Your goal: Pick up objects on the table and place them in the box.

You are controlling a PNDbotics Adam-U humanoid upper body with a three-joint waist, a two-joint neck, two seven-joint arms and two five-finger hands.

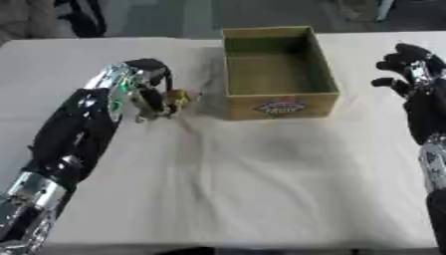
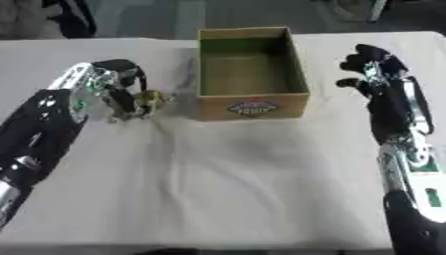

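An open cardboard box [image 1: 278, 107] with a green inside stands at the middle back of the table, a red label on its front wall. Its inside looks empty. Just left of the box, my left hand [image 1: 150, 94] hangs low over the cloth with its fingers curled round a small yellowish object [image 1: 179, 96]; I cannot make out what it is. My right hand [image 2: 373, 67] hovers to the right of the box, a little apart from it, fingers relaxed and holding nothing.
A white cloth [image 1: 253, 174] covers the table, rumpled near the box's front left corner. Dark shapes stand beyond the far edge at the upper left [image 1: 83, 17].
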